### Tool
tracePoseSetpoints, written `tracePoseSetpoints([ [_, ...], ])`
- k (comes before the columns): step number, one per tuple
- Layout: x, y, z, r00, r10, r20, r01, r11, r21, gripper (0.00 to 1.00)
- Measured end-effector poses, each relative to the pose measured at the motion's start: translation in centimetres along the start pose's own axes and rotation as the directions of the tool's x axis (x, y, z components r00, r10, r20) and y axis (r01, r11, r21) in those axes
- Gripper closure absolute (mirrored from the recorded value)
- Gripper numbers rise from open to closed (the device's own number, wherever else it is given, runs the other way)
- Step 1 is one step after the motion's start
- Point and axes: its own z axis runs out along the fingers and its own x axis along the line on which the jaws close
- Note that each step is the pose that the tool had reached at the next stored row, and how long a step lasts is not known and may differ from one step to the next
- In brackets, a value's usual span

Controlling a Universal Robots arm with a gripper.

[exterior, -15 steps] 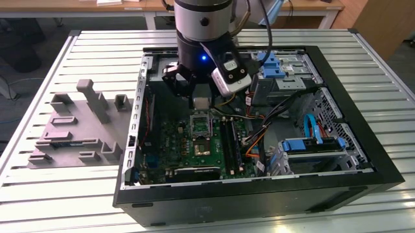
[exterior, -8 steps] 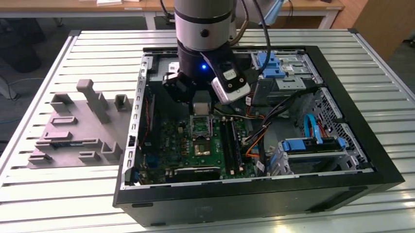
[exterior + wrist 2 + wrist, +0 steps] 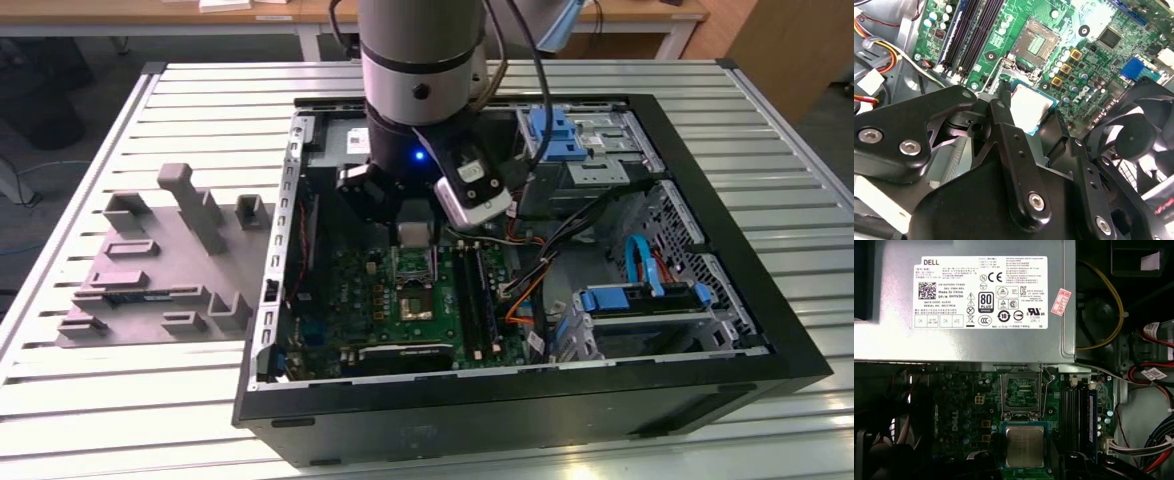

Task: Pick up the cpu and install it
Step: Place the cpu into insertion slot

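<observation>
In both wrist views the cpu, a small silvery square with a thin greenish rim, sits between the black fingers of my gripper. The gripper is shut on the cpu. The chip hangs over the green motherboard, a short way off the metal-framed socket, which lies bare with its contacts showing. In the exterior view the gripper reaches down into the open PC case, with the cpu just above the socket.
A grey power supply with a white label lies close beside the socket. Black memory slots run along the socket's other side. A black fan, loose cables and blue drive brackets crowd the case. A grey parts fixture lies at the exterior view's left.
</observation>
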Motion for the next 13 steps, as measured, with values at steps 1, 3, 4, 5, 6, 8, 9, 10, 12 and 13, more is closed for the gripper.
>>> tracePoseSetpoints([
  [1, 0.0, -0.01, 0.16, 1.0, 0.0, 0.0, 0.0, 1.0, 0.001, 0.53],
  [3, -0.01, -0.02, 0.32, 1.0, 0.0, 0.0, 0.0, 1.0, 0.0092, 0.53],
  [4, -0.01, -0.02, 0.4, 1.0, 0.0, 0.0, 0.0, 0.9999, 0.0151, 0.53],
  [5, 0.0, -0.02, 0.47, 1.0, 0.0, 0.0001, 0.0, 0.9998, 0.0207, 0.53],
  [6, -0.01, -0.03, 0.61, 1.0, 0.0, 0.0002, 0.0, 0.9997, 0.024, 0.53],
  [8, -0.01, -0.04, 0.97, 1.0, 0.0, 0.0002, 0.0, 0.9997, 0.0249, 0.53],
  [9, 0.0, -0.05, 1.14, 1.0, 0.0, 0.0002, 0.0, 0.9997, 0.0251, 0.53],
  [10, 0.0, -0.07, 1.34, 1.0, 0.0, 0.0002, 0.0, 0.9997, 0.0251, 0.53],
  [12, 0.0, -0.14, 1.7, 1.0, 0.0, 0.0002, 0.0, 0.9997, 0.025, 0.53],
  [13, 0.0, -0.18, 1.87, 1.0, 0.0, 0.0002, 0.0, 0.9997, 0.025, 0.53],
])
